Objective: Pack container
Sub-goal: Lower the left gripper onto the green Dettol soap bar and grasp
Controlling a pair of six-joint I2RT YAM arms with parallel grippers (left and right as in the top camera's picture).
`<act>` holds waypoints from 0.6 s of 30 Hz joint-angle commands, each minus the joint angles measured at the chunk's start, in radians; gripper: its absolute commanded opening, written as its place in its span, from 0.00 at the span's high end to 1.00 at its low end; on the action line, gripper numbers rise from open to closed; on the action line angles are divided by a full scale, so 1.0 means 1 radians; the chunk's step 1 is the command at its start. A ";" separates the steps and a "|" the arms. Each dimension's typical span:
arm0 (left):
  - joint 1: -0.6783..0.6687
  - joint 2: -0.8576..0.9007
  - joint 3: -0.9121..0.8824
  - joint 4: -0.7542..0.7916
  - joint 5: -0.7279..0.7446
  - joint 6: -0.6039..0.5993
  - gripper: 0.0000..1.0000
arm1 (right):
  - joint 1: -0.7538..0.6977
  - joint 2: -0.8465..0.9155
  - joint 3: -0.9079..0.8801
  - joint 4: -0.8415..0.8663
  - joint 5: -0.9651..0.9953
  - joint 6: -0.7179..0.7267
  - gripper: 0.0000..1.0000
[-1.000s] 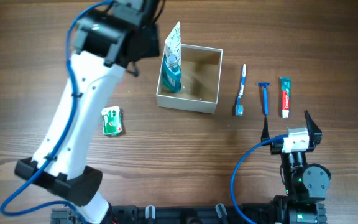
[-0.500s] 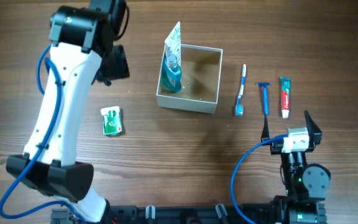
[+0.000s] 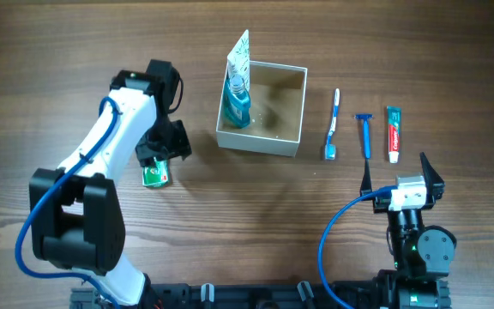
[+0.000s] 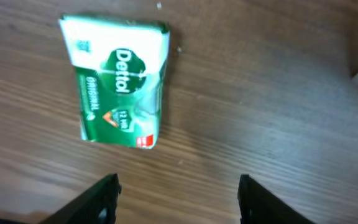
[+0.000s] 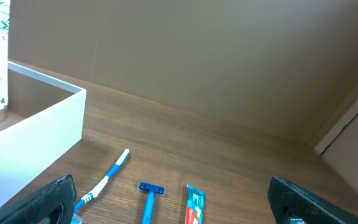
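Observation:
The container [image 3: 294, 116] is a white-walled box with a tan inside, at the table's middle back; its wall also shows in the right wrist view [image 5: 36, 137]. A blue bottle [image 3: 237, 101] and a white tube [image 3: 239, 53] stand in its left side. A green Dettol soap pack [image 3: 155, 174] lies left of the container; in the left wrist view the soap pack [image 4: 118, 93] lies flat just ahead of my open, empty left gripper [image 4: 176, 199]. My right gripper [image 5: 179, 211] is open and empty, parked at the front right [image 3: 399, 176].
A blue-and-white toothbrush [image 3: 333, 124], a blue razor [image 3: 365, 135] and a toothpaste tube [image 3: 393, 133] lie in a row right of the container. They also show in the right wrist view: toothbrush [image 5: 104, 180], razor [image 5: 149, 199], toothpaste [image 5: 193, 206].
My left arm has swung from beside the container's back left corner down and forward to just over the soap pack. The right arm has not moved.

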 commanded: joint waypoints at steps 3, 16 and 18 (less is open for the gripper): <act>0.043 -0.007 -0.070 0.076 0.055 0.047 0.31 | 0.004 -0.008 -0.001 0.002 0.016 0.019 0.00; 0.135 -0.001 -0.074 0.132 -0.037 0.232 0.31 | 0.004 -0.008 -0.001 0.002 0.017 0.019 0.00; 0.142 0.003 -0.074 0.138 -0.037 0.233 0.31 | 0.004 -0.008 -0.001 0.002 0.016 0.019 0.00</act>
